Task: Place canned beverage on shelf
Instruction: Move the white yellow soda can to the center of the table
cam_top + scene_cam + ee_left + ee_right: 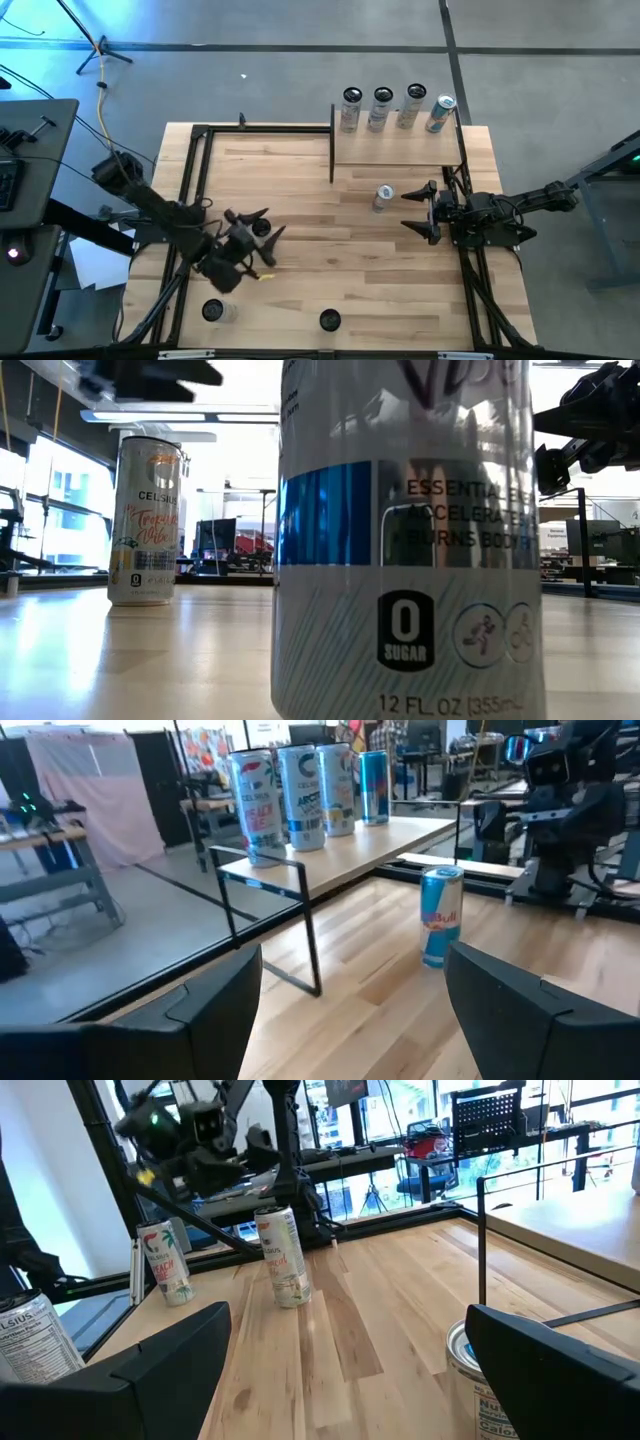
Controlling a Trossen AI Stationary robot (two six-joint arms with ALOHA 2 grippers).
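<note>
Wood tabletop (pixel 300 200) under me, the shelf (pixel 398 148) at its far edge already carrying four cans (pixel 382 108) in a row. The Red Bull can (pixel 383 197) stands upright just in front of the shelf. My right gripper (pixel 420 212) sits just beside it, fingers spread wide. My left gripper (pixel 258 232) is in motion well away from the shelf, fingers spread too.

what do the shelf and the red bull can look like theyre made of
The shelf: a light board with visible grain, likely unfinished or matte wood, on thin black posts that look like painted metal. The Red Bull can: probably aluminium, judging by its glossy blue-silver print and bare metallic rim.
</note>
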